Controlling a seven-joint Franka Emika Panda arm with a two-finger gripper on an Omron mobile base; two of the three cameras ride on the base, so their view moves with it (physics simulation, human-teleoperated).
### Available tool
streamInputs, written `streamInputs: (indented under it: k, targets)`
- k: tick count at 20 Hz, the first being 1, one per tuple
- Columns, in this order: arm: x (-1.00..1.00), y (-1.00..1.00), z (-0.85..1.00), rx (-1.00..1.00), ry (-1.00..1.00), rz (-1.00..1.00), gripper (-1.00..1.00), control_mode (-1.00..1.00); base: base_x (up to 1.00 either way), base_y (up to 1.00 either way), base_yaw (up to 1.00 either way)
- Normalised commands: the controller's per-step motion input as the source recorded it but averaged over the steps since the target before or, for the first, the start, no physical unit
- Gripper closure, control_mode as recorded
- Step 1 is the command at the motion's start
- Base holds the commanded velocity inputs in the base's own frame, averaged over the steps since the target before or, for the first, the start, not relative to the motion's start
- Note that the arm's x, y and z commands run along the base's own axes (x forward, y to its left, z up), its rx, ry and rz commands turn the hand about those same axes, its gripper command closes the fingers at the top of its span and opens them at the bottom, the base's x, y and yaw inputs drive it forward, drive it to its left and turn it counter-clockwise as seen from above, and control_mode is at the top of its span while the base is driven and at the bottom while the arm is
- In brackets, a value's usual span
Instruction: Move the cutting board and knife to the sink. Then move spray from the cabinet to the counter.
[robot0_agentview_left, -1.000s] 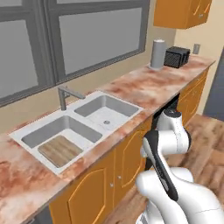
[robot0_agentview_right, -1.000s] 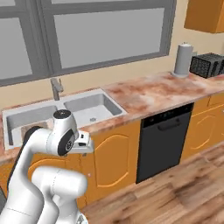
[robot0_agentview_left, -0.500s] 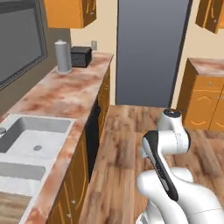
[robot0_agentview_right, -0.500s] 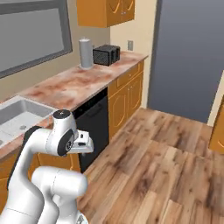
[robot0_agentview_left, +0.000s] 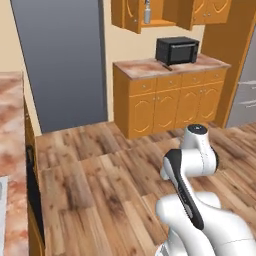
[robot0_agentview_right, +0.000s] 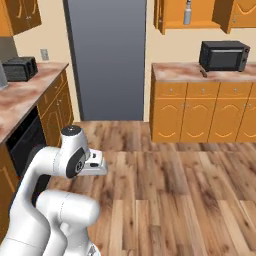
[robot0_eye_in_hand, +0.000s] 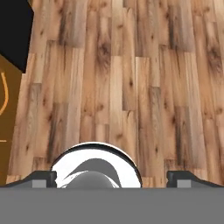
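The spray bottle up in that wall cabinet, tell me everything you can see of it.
The spray is a small pale grey cylinder with a narrower neck; its top is cut off by the picture edge. It stands upright on the inner shelf of the open orange cabinet, above the counter that carries the black microwave. Nothing but the shelf touches it.

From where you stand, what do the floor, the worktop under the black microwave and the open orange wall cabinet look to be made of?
The plank floor looks like brown wood, with grain and knots. The reddish-brown and cream worktop under the black microwave looks like polished marbled stone. The orange wall cabinet holding the pale spray bottle looks like smooth finished wood, possibly veneer.
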Motion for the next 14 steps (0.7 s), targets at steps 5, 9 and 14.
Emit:
streamInputs:
  k: [5, 9, 14]
  targets:
    - [0.00, 0.00, 0.00, 0.00, 0.00, 0.00, -1.00, 1.00, 0.28, -0.02, -0.35]
    - [0.00, 0.00, 0.00, 0.00, 0.00, 0.00, -1.00, 1.00, 0.53, 0.00, -0.25]
    - [0.00, 0.00, 0.00, 0.00, 0.00, 0.00, -1.00, 1.00, 0.66, 0.00, -0.16]
